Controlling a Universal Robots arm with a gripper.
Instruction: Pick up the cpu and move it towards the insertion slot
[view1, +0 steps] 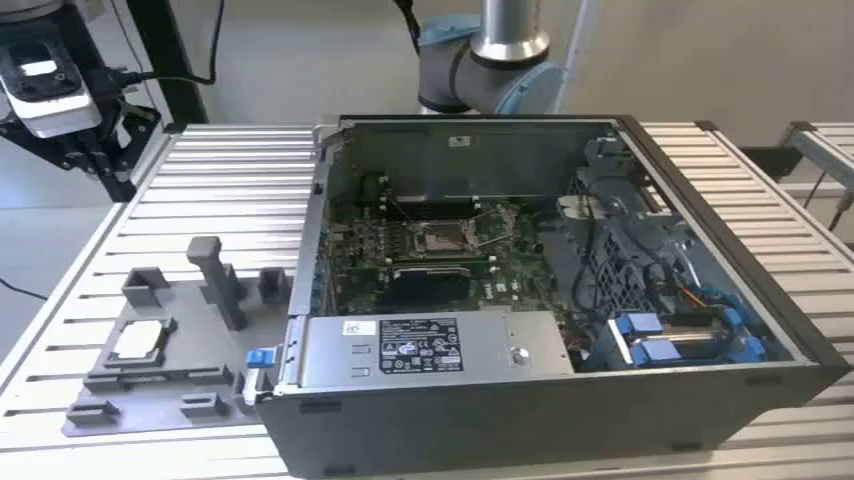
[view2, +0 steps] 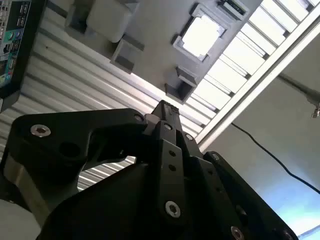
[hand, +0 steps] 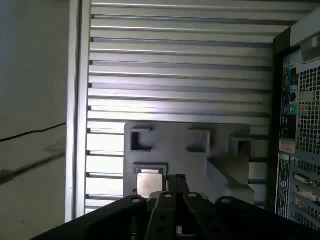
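The cpu (view1: 139, 342) lies flat, metal face up, in a recess of the grey fixture plate (view1: 174, 395). The plate rests on the slatted worktop (view1: 227, 170) near its front corner on the exterior view's left, just beside the open computer case (view1: 534, 400).

Handling, by judgement: the part is thin, rigid and light. Its metal top is smooth, so it could slip, and its underside is presumably delicate. Hold is best taken across two opposite rims, kept level, and never on the faces.

The gripper (view2: 165, 106) hangs above the fixture, well clear of the part. Its fingers appear pressed together and carry nothing.

The insertion slot (view1: 441, 237) sits on the green circuit board (view1: 514, 270) inside the case, well apart from the cpu.

Not verifiable:
- The recess walls hide the cpu's edges and underside.
- Glare washes out the cpu's top in the second wrist view.
- The gripper body cuts off the near side of the cpu in the first wrist view.
- Whether the slot's frame and lever stand open cannot be told.
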